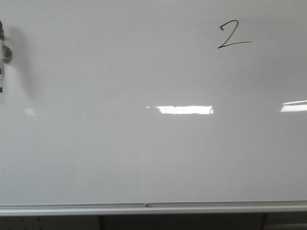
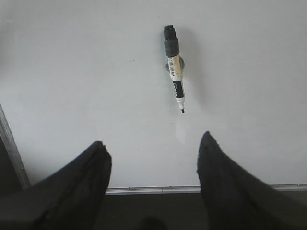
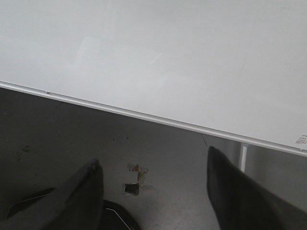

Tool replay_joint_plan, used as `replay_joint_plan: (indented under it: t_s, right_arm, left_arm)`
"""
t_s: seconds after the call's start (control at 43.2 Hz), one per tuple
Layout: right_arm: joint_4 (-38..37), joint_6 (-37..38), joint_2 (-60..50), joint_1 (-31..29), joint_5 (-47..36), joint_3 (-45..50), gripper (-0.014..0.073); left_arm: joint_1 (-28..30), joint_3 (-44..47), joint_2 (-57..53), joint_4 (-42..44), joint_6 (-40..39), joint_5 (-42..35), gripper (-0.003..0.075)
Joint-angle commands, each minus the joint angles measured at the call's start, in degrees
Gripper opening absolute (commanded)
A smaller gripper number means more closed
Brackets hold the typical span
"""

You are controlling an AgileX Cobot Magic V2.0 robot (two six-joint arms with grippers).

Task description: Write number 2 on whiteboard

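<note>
The whiteboard (image 1: 120, 153) fills the front view, with a silver rim along its lower edge. A thin black handwritten number 2 (image 1: 232, 34) stands at its upper right. A marker (image 2: 174, 68) with a black cap end and an uncapped tip sticks to the board; in the front view it shows at the far left edge (image 1: 1, 57). My left gripper (image 2: 153, 148) is open and empty, back from the board below the marker. My right gripper (image 3: 153, 167) is open and empty, over the floor below the board's rim (image 3: 144, 115). Neither gripper shows in the front view.
Bright light reflections (image 1: 184, 109) lie across the board's middle and right. The board's left rim (image 2: 10, 148) shows in the left wrist view. Below the board is grey floor with a scrap of tape (image 3: 135, 181) and a white leg (image 3: 242, 157).
</note>
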Motion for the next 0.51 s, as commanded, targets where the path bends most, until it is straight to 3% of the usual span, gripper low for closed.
replay_joint_plan:
  t_s: [0.0, 0.486]
  right_arm:
    - [-0.7, 0.0, -3.5, -0.4, -4.7, 0.8, 0.0489]
    - [-2.6, 0.0, -10.1, -0.4, -11.6, 6.4, 0.0489]
  left_arm:
    - [0.0, 0.2, -2.4, -0.4, 0.4, -2.6, 0.0400]
    - [0.0, 9.2, -4.8, -0.4, 0.4, -8.0, 0.0399]
